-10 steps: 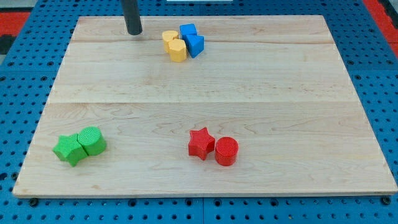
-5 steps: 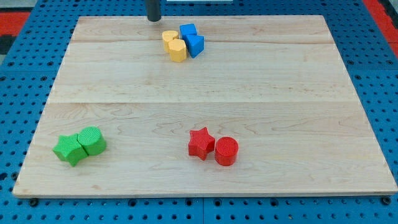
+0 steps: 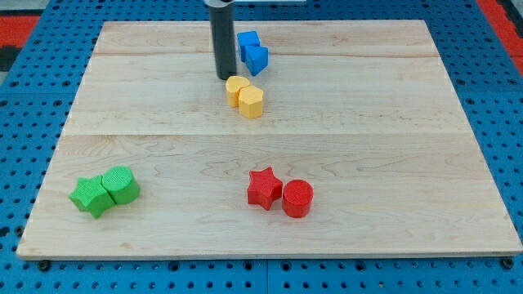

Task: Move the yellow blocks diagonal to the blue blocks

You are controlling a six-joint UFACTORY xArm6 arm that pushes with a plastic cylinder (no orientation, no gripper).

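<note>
Two yellow blocks [image 3: 246,96] lie touching each other in the upper middle of the wooden board [image 3: 425,147]. Two blue blocks [image 3: 252,51] sit together above them and slightly to the right, near the view's top; a gap separates the two pairs. My tip [image 3: 225,77] stands on the board just above and left of the yellow blocks, and left of the blue blocks. The rod rises from it out of the view's top.
Two green blocks [image 3: 105,190] lie at the lower left. A red star [image 3: 264,188] and a red cylinder [image 3: 297,198] lie touching at the lower middle. A blue pegboard [image 3: 24,98] surrounds the board.
My tip has moved from the top edge down and right to beside the blue blocks. The yellow blocks have slid down and right, away from the blue blocks.
</note>
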